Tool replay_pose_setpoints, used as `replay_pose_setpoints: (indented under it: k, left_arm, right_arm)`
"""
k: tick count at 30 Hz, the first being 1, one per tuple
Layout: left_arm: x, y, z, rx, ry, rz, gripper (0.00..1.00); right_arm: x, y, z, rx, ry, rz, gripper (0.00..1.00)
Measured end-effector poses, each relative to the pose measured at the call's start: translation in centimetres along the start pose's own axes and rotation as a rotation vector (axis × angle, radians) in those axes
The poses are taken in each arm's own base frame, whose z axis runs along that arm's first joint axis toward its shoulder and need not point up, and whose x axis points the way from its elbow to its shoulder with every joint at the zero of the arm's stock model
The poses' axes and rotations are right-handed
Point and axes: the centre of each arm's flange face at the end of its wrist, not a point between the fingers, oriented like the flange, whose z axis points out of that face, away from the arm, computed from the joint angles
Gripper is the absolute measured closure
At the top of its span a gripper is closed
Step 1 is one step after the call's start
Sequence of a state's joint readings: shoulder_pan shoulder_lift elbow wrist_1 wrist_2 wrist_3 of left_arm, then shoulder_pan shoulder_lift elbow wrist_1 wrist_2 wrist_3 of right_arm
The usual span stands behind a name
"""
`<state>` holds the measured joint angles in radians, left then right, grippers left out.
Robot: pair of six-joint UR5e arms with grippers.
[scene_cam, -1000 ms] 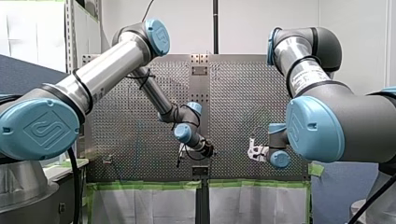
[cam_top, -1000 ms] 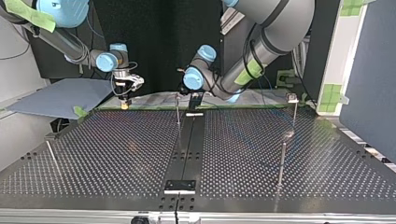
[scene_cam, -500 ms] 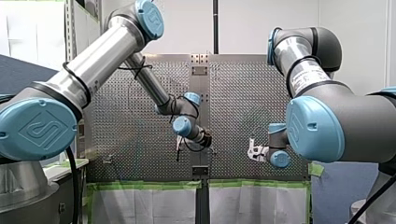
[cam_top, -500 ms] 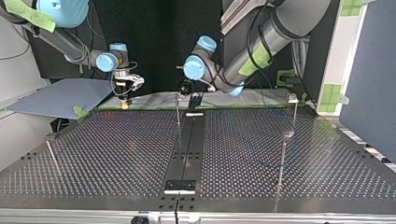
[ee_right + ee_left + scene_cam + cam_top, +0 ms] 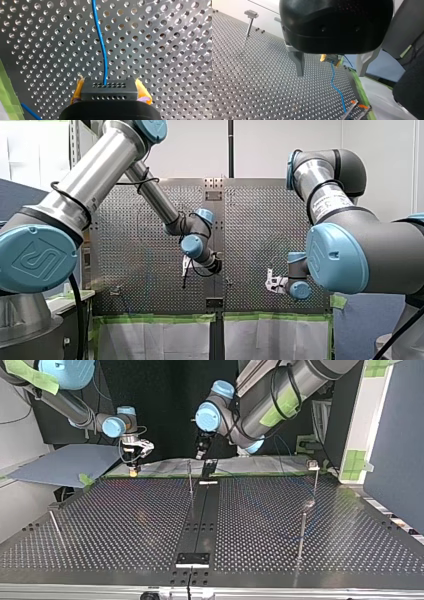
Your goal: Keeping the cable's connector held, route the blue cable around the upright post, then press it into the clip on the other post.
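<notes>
The perforated table (image 5: 125, 525) takes up most of what I see, with a blue-grey sheet (image 5: 60, 462) off its far corner at the top view's left and green tape (image 5: 87, 480) along the far edge. A black rail (image 5: 200, 515) runs down the table's middle. Thin posts stand on the plate: a mid post (image 5: 190, 480) just beside the rail's far end and a clip post (image 5: 314, 480) at the top view's right.

In the top view the mid post stands between my two grippers, nearer my left gripper (image 5: 329, 73). That one hangs above the table with its metal fingers spread wide and nothing between them. My right gripper (image 5: 109, 85) sits low at the far edge, its yellow pads clamped on the black connector (image 5: 109, 91).

The blue cable (image 5: 100, 37) leaves the connector's face and runs ahead over the holes. In the left wrist view it trails from the connector to an orange-tabbed fixture (image 5: 357, 110) at the taped edge — well apart from the clip post.

A label (image 5: 327, 202) on my right arm is too small to read.
</notes>
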<state>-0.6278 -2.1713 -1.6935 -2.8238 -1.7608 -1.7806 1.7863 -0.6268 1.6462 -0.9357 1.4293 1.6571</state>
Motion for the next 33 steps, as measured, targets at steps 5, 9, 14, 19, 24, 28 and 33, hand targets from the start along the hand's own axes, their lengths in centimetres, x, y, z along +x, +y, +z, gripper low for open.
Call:
replay_pose_setpoints:
  k: [5, 9, 14, 19, 24, 28, 33]
  left_arm:
    - [0.0, 0.6, -2.1, -0.044, 0.027, 0.009, 0.0]
    - [-0.3, 1.2, -3.6, -0.079, 0.03, -0.003, 0.0]
    - [-0.6, 2.0, -5.5, -0.117, 0.025, -0.036, 0.0]
    - [-0.8, 2.6, -7.0, -0.13, 0.023, -0.067, 0.0]
    - [-1.3, 3.3, -8.3, -0.136, -0.004, -0.115, 0.0]
    - [-1.6, 3.7, -9.4, -0.149, -0.042, -0.157, 0.0]
    - [-2.1, 4.2, -10.9, -0.173, -0.097, -0.211, 0.0]
  right_arm:
    - [0.1, 0.3, 0.1, -0.008, -0.004, 0.001, 1.0]
    - [0.1, 0.4, 0.1, -0.01, -0.004, 0.001, 1.0]
    - [0.1, 0.4, 0.1, -0.011, -0.004, 0.001, 1.0]
    - [0.1, 0.4, 0.1, -0.012, -0.007, 0.002, 1.0]
    - [0.1, 0.6, 0.1, -0.017, -0.008, 0.001, 1.0]
    - [0.2, 1.0, 0.1, -0.029, -0.006, -0.005, 1.0]
    - [0.3, 1.3, 0.1, -0.036, -0.009, -0.017, 1.0]
